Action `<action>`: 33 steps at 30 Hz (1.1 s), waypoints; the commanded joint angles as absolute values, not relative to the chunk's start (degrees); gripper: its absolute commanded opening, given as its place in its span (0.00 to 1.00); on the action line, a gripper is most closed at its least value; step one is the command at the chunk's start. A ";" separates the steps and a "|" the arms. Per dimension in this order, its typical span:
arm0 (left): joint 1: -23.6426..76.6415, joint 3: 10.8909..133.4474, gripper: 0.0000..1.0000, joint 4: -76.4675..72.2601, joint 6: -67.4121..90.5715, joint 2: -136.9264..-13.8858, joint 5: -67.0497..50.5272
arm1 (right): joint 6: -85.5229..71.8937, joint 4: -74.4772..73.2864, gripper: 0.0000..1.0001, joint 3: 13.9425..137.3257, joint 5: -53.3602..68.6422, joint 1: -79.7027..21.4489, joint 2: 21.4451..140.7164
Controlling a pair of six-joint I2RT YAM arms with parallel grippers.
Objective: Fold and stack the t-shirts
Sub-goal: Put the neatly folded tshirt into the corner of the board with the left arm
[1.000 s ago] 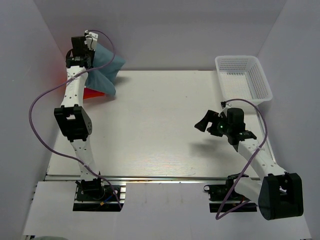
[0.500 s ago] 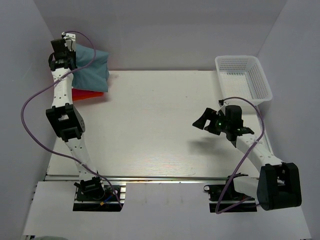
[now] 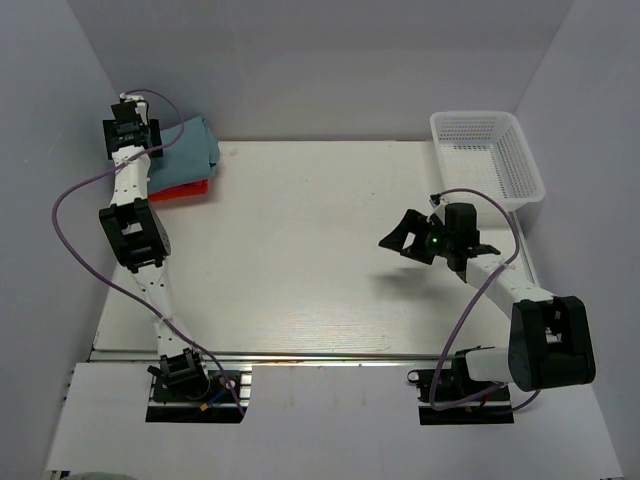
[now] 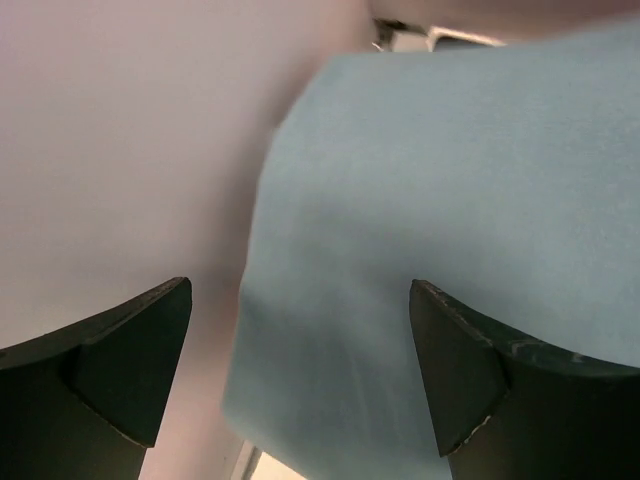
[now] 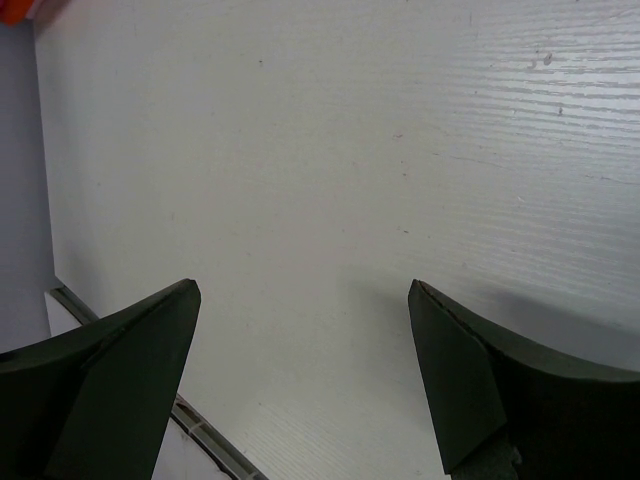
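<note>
Teal-blue t-shirt (image 3: pixel 192 148) is lying folded at the far left corner of the bench (image 3: pixel 320 270), its far edge reaching toward the back wall and its near edge overlapping an orange-red t-shirt (image 3: pixel 184 189), which is showing as a strip along the near side of it. The left hand (image 3: pixel 128 128) is hovering at that corner, close to the side wall and over the left edge of the teal-blue t-shirt; in the left wrist view its fingers (image 4: pixel 120 350) are standing spread wide, with the blue cloth filling the space beyond them and nothing pinched between them. The right hand (image 3: pixel 398 238) is hanging above the bare middle-right of the bench, well apart from both shirts, its fingers (image 5: pixel 130 360) also spread with only the white surface beneath. A white mesh basket (image 3: pixel 525 165) is sitting at the far right corner, near the right edge. Between the shirts and the basket, the wide middle of the bench is lying open, and the right arm is reaching over its right part.
</note>
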State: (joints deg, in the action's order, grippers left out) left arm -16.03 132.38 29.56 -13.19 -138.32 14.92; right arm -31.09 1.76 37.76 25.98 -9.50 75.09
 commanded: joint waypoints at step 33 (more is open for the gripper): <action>30.21 56.27 1.00 10.02 19.34 -78.94 6.58 | -25.84 4.75 0.90 24.01 19.35 -10.46 50.55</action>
State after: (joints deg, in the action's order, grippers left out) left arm 24.36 60.53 11.22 15.81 -82.46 1.04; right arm -26.59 4.01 25.87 23.46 -10.31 53.93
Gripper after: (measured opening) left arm 0.991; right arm 0.904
